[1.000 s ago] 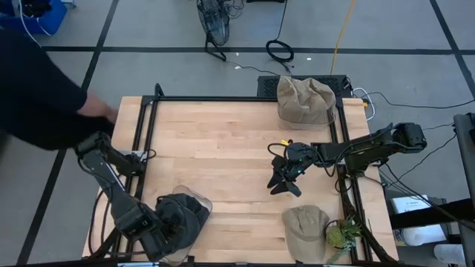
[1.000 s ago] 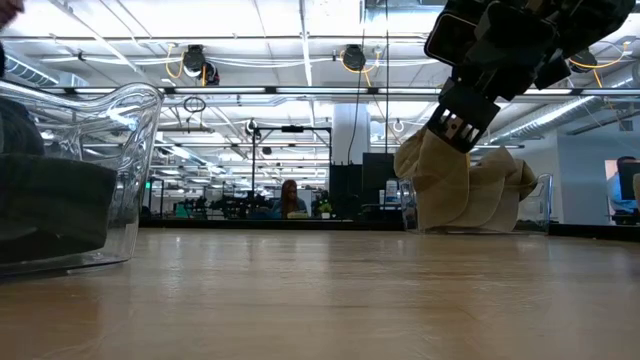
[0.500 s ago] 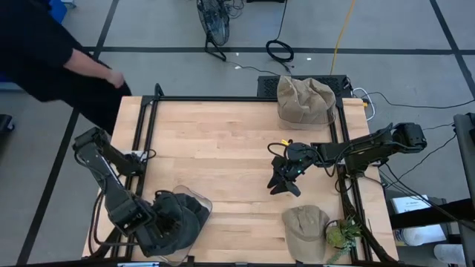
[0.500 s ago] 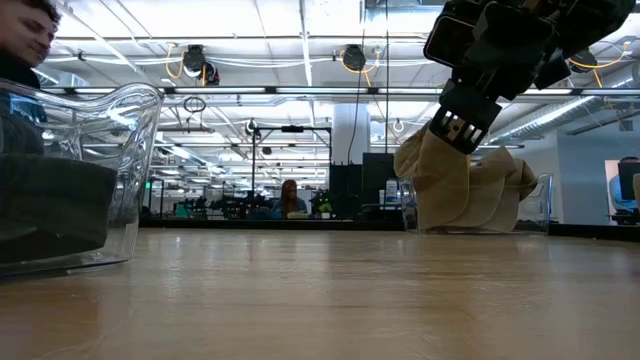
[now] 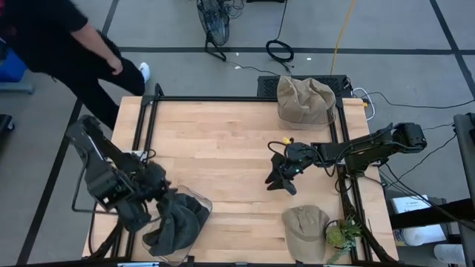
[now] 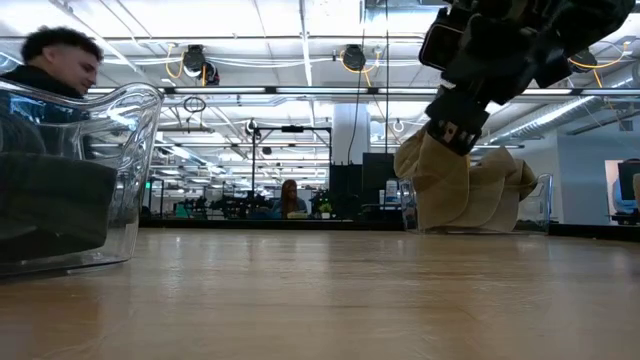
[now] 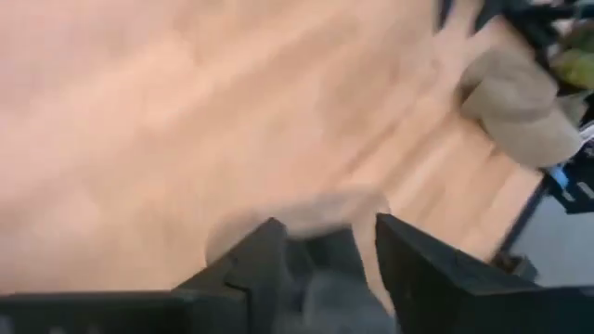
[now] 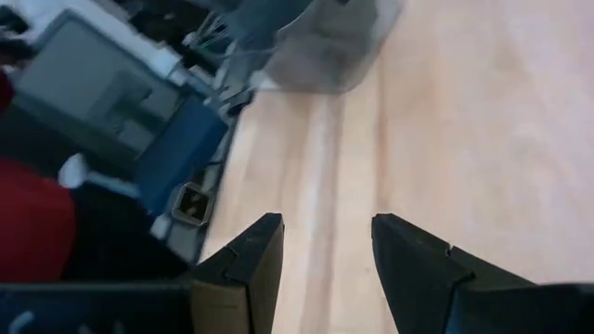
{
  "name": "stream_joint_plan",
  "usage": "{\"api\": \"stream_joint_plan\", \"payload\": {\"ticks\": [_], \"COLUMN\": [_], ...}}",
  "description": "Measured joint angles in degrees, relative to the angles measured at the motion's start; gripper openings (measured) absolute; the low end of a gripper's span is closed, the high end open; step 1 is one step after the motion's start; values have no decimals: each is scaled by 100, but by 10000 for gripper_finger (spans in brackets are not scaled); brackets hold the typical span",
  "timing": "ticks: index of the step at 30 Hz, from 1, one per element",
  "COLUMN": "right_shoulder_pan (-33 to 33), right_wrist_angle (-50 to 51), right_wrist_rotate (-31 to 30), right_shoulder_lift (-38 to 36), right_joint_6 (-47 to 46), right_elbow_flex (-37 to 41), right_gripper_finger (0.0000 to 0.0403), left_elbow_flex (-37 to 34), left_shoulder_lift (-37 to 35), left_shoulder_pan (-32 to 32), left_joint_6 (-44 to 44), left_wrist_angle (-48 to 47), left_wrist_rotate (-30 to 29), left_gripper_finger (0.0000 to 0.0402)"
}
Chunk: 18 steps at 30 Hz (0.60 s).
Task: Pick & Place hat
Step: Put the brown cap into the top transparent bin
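My left gripper (image 5: pixel 157 194) hangs at the near left of the counter (image 5: pixel 223 148), just beside the clear bin (image 5: pixel 194 202); its jaws stand apart with nothing between them. The dark hat (image 5: pixel 178 226) lies in that bin. My right gripper (image 5: pixel 280 178) hovers over the counter's right half, jaws parted and empty. One tan hat (image 5: pixel 304 100) sits at the far right edge, another (image 5: pixel 305 230) at the near right.
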<state>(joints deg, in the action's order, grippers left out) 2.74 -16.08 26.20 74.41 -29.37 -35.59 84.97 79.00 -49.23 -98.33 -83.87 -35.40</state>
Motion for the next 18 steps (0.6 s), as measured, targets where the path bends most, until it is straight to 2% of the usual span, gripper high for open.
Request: {"api": "stream_joint_plan", "payload": {"ticks": [3, 7, 11, 14, 18], "right_shoulder_pan": [0, 0, 0, -2, -7], "right_wrist_angle": [0, 0, -1, 0, 0], "right_wrist_rotate": [-436, -1007, -1433, -1583, -1600], "right_shoulder_lift": [0, 0, 0, 0, 0], "right_joint_6": [-139, -480, -554, -554, -437], "right_elbow_flex": [0, 0, 0, 0, 0], "right_gripper_finger": [150, 150, 150, 150, 150], "left_elbow_flex": [0, 0, -111, -343, -893], "left_shoulder_lift": [-115, -131, -135, -135, -130], "left_shoulder_pan": [242, 725, 1352, 1871, 2575], "left_joint_6": [1104, 2617, 4311, 5592, 7401], "left_wrist_angle": [81, 238, 800, 1545, 2550], "left_wrist_rotate": [-402, -567, -591, -390, 507], "left_gripper_finger": [116, 18, 12, 4, 4]}}
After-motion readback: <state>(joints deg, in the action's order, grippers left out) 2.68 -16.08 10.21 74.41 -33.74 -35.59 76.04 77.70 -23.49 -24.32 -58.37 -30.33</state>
